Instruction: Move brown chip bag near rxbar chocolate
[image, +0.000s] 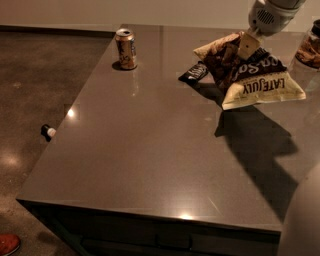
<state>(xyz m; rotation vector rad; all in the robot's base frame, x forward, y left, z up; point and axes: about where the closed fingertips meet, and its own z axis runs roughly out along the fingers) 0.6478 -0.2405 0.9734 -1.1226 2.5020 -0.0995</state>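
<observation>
1. My gripper (247, 45), at the far right, is letting go of the upper edge of the bag (260, 80), which hangs tilted above the table (150, 150).
2. The bar (194, 73) lies flat just left of the bag's left corner.
3. I judge that little remains: finish letting go of the bag.

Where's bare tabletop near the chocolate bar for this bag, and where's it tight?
The tool, upper right, is letting go of the brown chip bag. Bare table: the stretch between the can and the rxbar chocolate, and the near half in front of it. Crowded: right of the bar, where the bag hangs, with a jar at the right edge.
</observation>
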